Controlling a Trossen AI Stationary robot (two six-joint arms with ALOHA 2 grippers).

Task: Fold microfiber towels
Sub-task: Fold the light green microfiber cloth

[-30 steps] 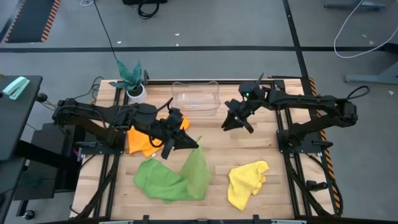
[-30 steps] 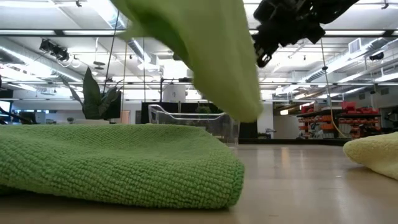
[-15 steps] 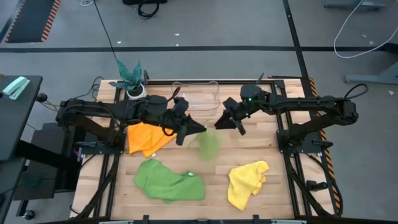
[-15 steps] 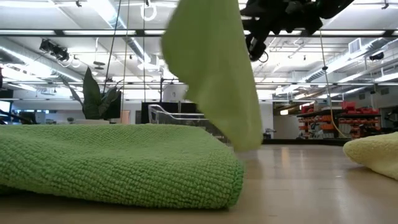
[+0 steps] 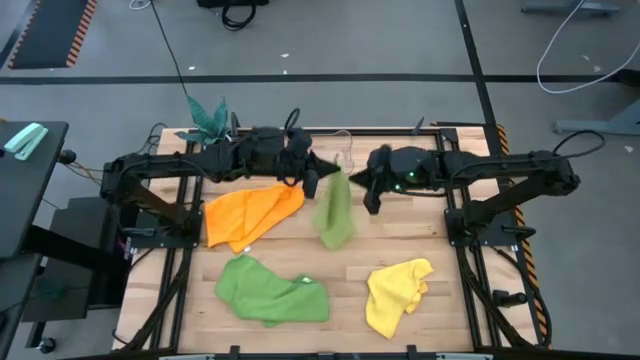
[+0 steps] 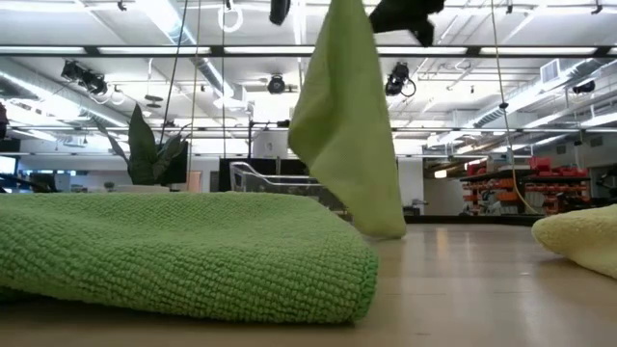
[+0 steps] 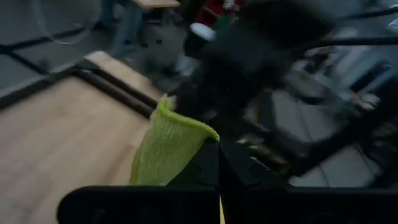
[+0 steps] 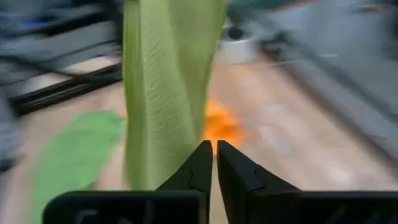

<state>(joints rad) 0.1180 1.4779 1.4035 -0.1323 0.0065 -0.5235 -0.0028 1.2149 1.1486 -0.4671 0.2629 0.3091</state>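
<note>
Two robot hands are meeting in the air above the middle of the surface (image 5: 300, 235), with a light lime green towel (image 5: 334, 212) hanging between them. The left hand (image 5: 322, 173) is clenched on one top corner of that towel. The right hand (image 5: 358, 181) is arriving just beside it; its wrist view shows its fingers almost together right next to the cloth, but I cannot tell whether any fabric is pinched between them.

Below the hands, the towel is draping straight down in loose folds, its bottom edge near the surface or just touching it. It looks light, soft and floppy, so it will probably sag wherever it is not supported. Holding it by the two top corners, well apart, seems the best way to spread it flat for folding.

Further out, an orange towel (image 5: 248, 215) is lying crumpled on the left hand's side. A darker green towel (image 5: 270, 291) is sitting bunched nearer the front edge, and a yellow towel (image 5: 396, 294) is resting in a heap on the right hand's side.

Behind the hands, a clear plastic bin (image 5: 338, 140) is mostly hidden by the arms. Its contents cannot be seen. A teal-leaved plant (image 5: 207, 117) is standing at the far left corner.
</note>
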